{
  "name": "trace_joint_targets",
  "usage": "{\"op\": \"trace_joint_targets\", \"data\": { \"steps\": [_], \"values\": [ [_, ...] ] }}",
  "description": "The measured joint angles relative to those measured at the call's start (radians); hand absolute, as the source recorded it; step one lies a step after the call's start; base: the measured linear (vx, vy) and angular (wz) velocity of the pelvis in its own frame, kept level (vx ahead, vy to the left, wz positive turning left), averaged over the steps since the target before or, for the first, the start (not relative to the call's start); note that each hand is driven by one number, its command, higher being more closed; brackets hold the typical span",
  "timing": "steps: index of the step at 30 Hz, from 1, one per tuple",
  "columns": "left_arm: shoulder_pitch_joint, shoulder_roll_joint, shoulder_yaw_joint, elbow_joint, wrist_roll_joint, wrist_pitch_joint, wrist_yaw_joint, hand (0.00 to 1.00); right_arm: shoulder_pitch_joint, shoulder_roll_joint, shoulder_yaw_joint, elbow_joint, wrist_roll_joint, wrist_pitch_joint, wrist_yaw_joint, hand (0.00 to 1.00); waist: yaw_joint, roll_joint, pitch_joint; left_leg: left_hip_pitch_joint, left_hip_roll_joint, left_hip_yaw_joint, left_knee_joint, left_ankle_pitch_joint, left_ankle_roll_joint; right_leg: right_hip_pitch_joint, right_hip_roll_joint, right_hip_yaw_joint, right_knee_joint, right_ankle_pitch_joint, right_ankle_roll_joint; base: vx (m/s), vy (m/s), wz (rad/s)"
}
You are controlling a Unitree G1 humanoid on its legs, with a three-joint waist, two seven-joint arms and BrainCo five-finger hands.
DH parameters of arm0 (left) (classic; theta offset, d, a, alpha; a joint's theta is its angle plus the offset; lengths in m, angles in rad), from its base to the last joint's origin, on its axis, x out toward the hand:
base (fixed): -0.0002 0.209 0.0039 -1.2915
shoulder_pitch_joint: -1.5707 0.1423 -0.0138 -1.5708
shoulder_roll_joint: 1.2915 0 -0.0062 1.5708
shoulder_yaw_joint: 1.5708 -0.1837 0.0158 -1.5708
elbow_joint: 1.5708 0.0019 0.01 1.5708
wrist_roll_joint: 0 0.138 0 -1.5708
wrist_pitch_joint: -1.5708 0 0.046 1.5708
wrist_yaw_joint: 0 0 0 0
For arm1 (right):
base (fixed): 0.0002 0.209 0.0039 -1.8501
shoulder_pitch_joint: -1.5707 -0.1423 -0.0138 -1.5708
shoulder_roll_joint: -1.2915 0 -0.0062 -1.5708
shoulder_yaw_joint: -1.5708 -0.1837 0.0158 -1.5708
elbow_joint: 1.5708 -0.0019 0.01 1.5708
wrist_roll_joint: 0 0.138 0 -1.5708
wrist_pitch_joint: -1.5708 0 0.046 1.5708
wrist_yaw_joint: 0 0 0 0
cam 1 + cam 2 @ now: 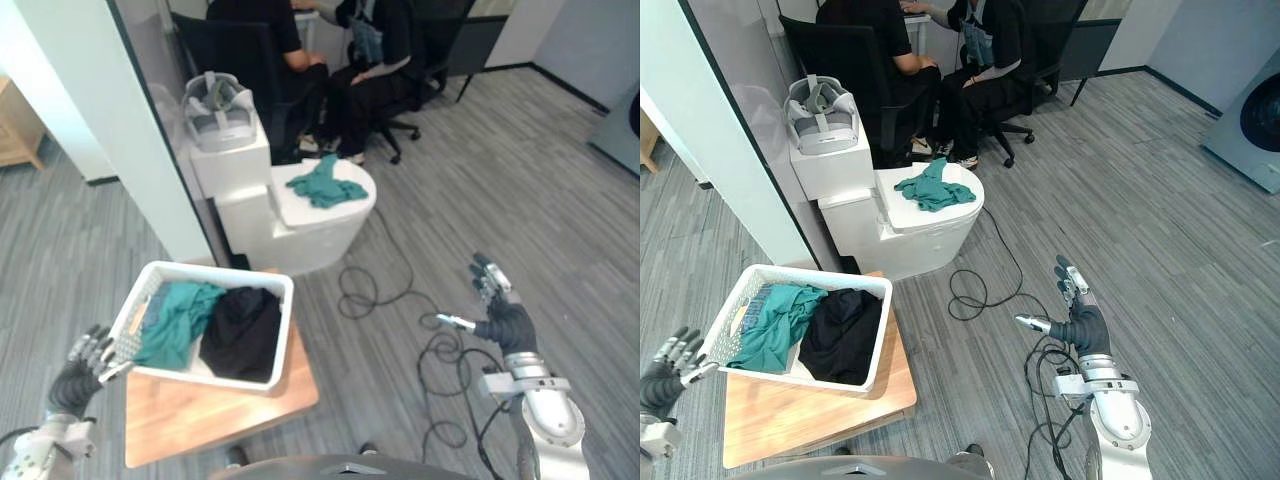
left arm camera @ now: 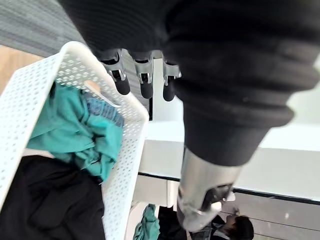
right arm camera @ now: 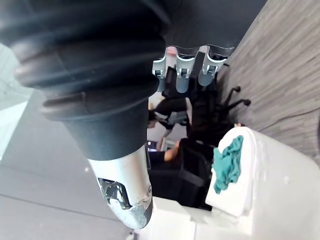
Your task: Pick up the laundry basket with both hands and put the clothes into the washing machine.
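We see a grey carpeted floor point(image 1: 480, 180), and at its far right edge a washing machine point(image 1: 1252, 128) with a dark round door, well apart from everything else. Against the white wall stands a white toilet point(image 1: 300, 235) with its lid down. A crumpled teal cloth point(image 1: 325, 183) lies on the lid and a grey-and-white headset point(image 1: 218, 112) sits on the tank. Behind it, 2 people point(image 1: 370, 70) in dark clothes sit on black office chairs.

Nearer to us is a low wooden table point(image 1: 200, 415) carrying the white perforated laundry basket point(image 1: 220, 271), which rests on the tabletop. Inside it, a teal garment point(image 1: 175, 318) fills the left half and a black garment point(image 1: 242, 330) the right. A blue cloth point(image 2: 104, 109) is tucked under the teal one, and any print on it is too small to read.

The left hand point(image 1: 80, 375) sits just beside the basket's left wall, its fingers relaxed and holding nothing. We cannot tell whether it touches the rim. The right hand point(image 1: 508, 325) hangs over the floor well to the right of the table, fingers spread wide and empty.
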Motion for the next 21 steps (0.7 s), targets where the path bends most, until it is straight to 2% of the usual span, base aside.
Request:
{"op": "trace_joint_targets", "data": {
  "steps": [4, 9, 11, 13, 18, 21],
  "values": [
    [-0.011, 0.115, 0.007, 0.001, 0.023, 0.0, -0.002, 0.0, -0.022, -0.074, 0.028, 0.016, 0.003, 0.001, 0.015, 0.0, 0.01, 0.003, 0.004, -0.003, 0.002, -0.008, 0.0, 0.007, 0.0, 0.0, 0.003, -0.009, 0.001, 0.0, -0.001, -0.01, -0.006, 0.05],
    [-0.107, 0.348, -0.02, 0.044, 0.062, 0.004, -0.04, 0.0, -0.154, -0.15, 0.103, 0.19, 0.066, 0.03, 0.02, 0.0, 0.018, -0.005, 0.036, -0.035, 0.002, -0.037, 0.0, 0.032, 0.01, -0.022, 0.001, -0.031, 0.017, 0.004, -0.006, -0.04, 0.003, 0.18],
    [-0.161, 0.442, -0.076, 0.103, 0.08, 0.005, -0.05, 0.0, -0.211, -0.16, 0.123, 0.257, 0.074, 0.049, 0.017, 0.0, 0.024, -0.01, 0.055, -0.046, 0.001, -0.048, -0.001, 0.039, 0.013, -0.035, -0.001, -0.035, 0.029, 0.001, -0.011, -0.07, 0.019, 0.09],
    [-0.253, 0.542, -0.157, 0.184, 0.111, 0.008, -0.055, 0.0, -0.292, -0.173, 0.146, 0.346, 0.08, 0.068, 0.009, 0.0, 0.042, -0.02, 0.069, -0.076, 0.003, -0.047, 0.0, 0.051, 0.015, -0.08, -0.002, -0.02, 0.049, 0.002, -0.016, -0.06, 0.018, -0.1],
    [-0.513, 0.703, -0.289, 0.348, 0.256, 0.007, -0.046, 0.0, -0.397, -0.18, 0.172, 0.451, 0.153, 0.107, -0.002, 0.0, 0.068, -0.054, 0.118, -0.112, 0.003, -0.032, 0.006, 0.075, 0.024, -0.148, -0.011, 0.006, 0.095, 0.007, -0.023, -0.05, 0.018, -0.08],
    [-0.678, 0.778, -0.364, 0.413, 0.365, 0.002, -0.04, 0.0, -0.45, -0.171, 0.173, 0.518, 0.197, 0.118, -0.002, 0.0, 0.07, -0.073, 0.14, -0.154, 0.005, -0.029, 0.006, 0.088, 0.033, -0.197, -0.011, 0.012, 0.104, 0.018, -0.032, -0.06, 0.016, -0.03]
  ]
}}
